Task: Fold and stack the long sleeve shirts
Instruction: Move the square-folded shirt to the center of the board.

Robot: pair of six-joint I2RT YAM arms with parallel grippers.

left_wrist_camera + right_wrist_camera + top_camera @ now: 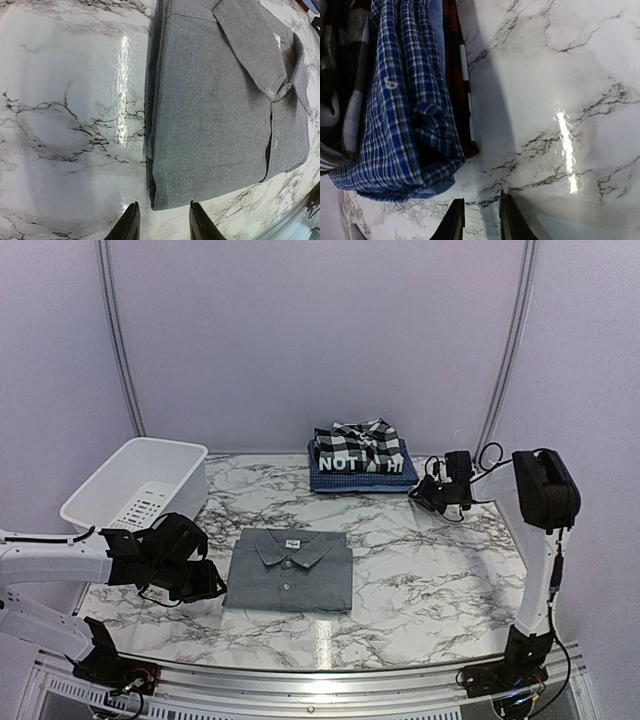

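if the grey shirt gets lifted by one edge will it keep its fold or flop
Probably flops: the grey shirt is thin cloth in loose folded layers, so a one-edge lift would likely let them unfold. It looks light. Pushed, it may slide on the glossy table, though the layers could bunch.

Folded grey shirt at centre, stack of four behind.
The grey collared button-up shirt [290, 570] lies flat at lower centre, collar toward the top; upper right of centre, the white-lettered black-and-white plaid shirt [360, 437] tops the blue checked shirt [362, 481].
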